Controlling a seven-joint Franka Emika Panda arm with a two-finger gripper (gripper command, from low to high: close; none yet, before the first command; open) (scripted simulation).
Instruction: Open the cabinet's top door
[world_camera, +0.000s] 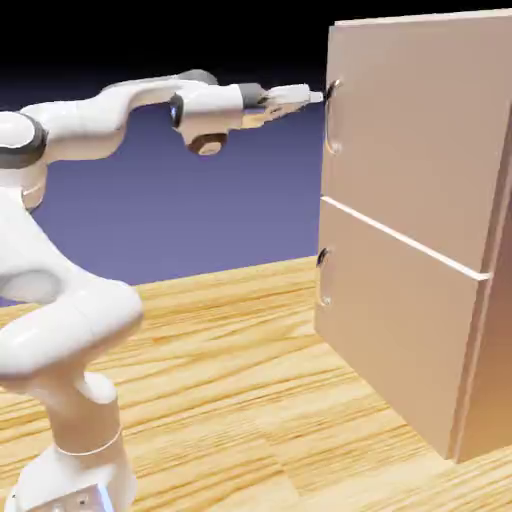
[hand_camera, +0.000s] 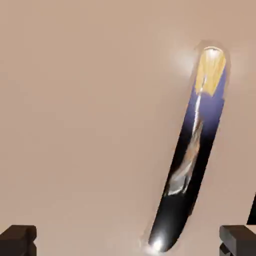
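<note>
The gripper (world_camera: 318, 97), positioned at the upper centre of the exterior view, has its fingers set wide apart, with the upper handle (hand_camera: 187, 150) visible between their directions in the hand view, running aslant from upper right to lower centre. The handle is mounted on the top door (world_camera: 420, 130), a closed tan panel at the upper right of the exterior view. Below it, across a pale seam, the lower door (world_camera: 395, 320) carries its own handle (world_camera: 323, 278) at the right of centre.
</note>
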